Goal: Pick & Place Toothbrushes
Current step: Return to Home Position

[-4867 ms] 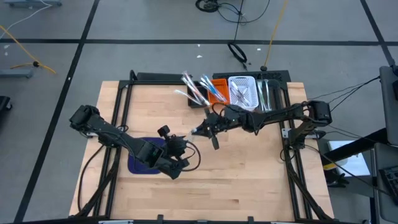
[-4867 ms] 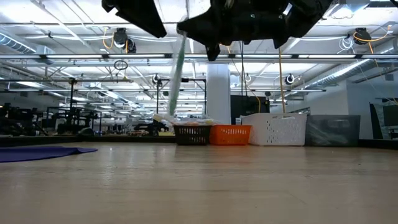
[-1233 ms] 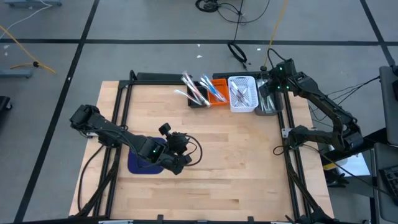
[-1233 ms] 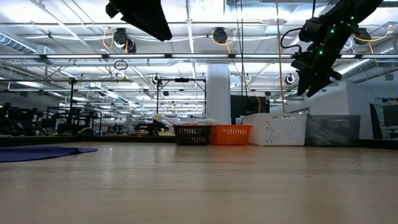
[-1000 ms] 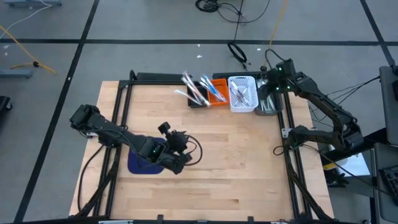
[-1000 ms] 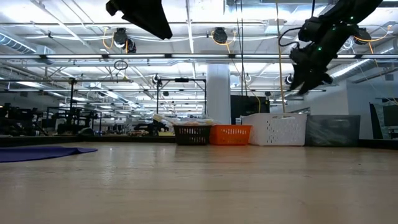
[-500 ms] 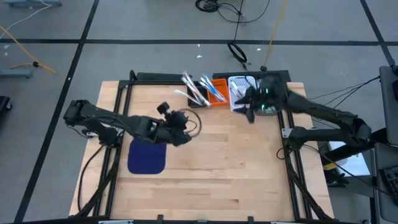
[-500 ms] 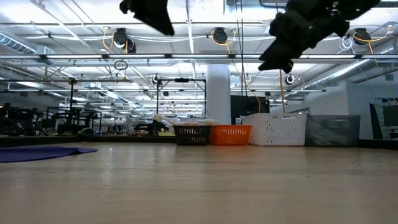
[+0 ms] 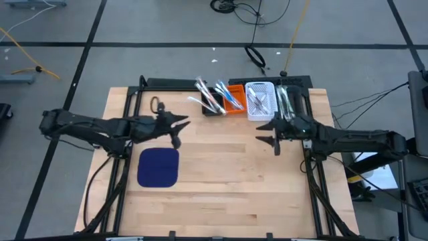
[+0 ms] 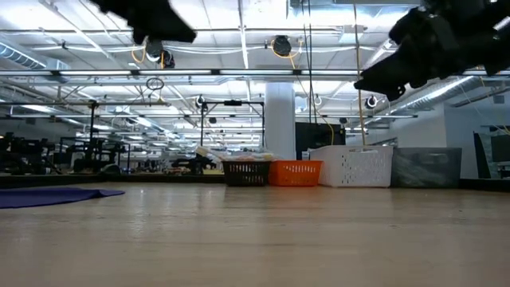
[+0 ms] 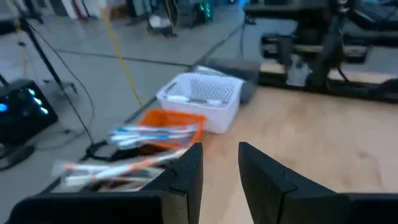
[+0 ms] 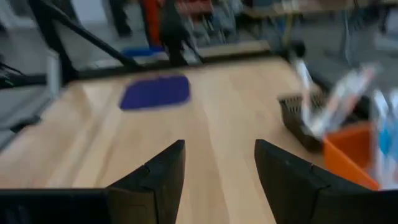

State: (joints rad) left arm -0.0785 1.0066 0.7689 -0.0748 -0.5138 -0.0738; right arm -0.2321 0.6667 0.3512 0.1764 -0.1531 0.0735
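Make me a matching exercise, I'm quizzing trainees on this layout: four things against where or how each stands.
1. left gripper
2. right gripper
3. blue mat
4. white bin

A. between the orange bin and the gray bin
B. open, over the table beside the white bin
C. flat on the table's left half
D. open, over the table near the blue mat

Pairs: 1-D, 2-B, 3-C, 4-A.

Bright, even light falls from ceiling strip lights point(image 10: 239, 24), leaving only faint soft shadows on the table point(image 9: 227, 181).
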